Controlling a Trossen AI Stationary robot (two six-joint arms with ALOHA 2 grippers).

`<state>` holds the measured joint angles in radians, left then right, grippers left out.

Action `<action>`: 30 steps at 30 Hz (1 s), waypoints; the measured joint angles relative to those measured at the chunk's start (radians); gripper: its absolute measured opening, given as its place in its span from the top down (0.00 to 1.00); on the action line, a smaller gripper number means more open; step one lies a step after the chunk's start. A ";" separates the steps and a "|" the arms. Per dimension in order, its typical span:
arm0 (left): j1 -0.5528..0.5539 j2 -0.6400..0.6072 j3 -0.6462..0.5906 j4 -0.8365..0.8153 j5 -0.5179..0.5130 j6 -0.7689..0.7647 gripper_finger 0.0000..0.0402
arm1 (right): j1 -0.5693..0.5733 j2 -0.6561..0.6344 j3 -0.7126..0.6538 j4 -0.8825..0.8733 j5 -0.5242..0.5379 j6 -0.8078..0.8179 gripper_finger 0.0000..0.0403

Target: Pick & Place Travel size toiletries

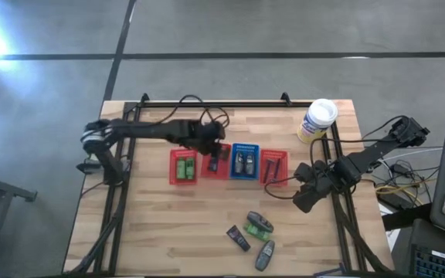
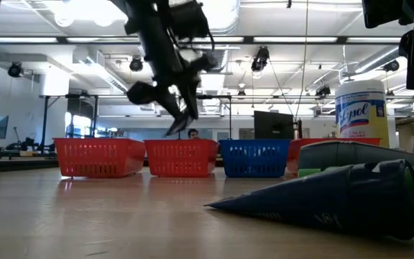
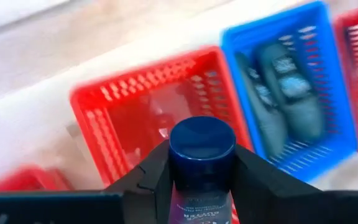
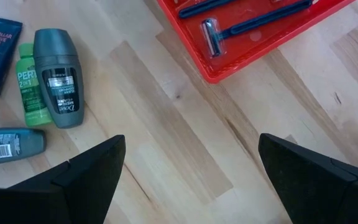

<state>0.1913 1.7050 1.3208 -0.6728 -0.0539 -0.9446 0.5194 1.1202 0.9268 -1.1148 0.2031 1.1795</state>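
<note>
Wooden surface (image 1: 153, 232) had open room at its near left. Left gripper (image 3: 201, 180), fingers clamped on a small dark tube (image 3: 202, 155), cap pointing up, long axis upright, hung over the second red basket (image 3: 104, 106). Right gripper (image 4: 191, 180), fingers wide, hovered beside the razor basket (image 4: 229, 62).

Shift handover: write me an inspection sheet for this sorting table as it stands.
Surface: pale wooden plank table in a black frame, dry.
Job's things: four mesh baskets in a row; left red basket holds green tubes, blue basket holds grey oval bottles, right red basket holds thin dark razors. Four loose toiletries lie near the front edge.
Clutter: white wipes canister at the back right corner.
Grippers: left gripper over the second red basket, shut on a small dark blue-capped tube; right gripper open above bare wood.
Cables: black cable loops along the rear edge.
Surroundings: grey floor, screens at right.
</note>
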 joint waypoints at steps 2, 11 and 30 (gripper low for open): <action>0.025 0.028 0.004 -0.001 0.015 0.026 0.69 | 0.000 0.000 0.000 0.001 0.000 0.006 0.09; 0.025 0.107 0.035 0.019 0.040 0.030 0.53 | 0.000 0.000 0.000 0.003 0.000 0.019 0.09; -0.439 0.012 0.167 0.041 0.072 1.083 0.37 | 0.000 0.000 0.000 -0.004 0.000 -0.001 0.09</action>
<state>-0.2477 1.7174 1.4879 -0.6318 0.0184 0.1381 0.5194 1.1202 0.9268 -1.1191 0.2031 1.1782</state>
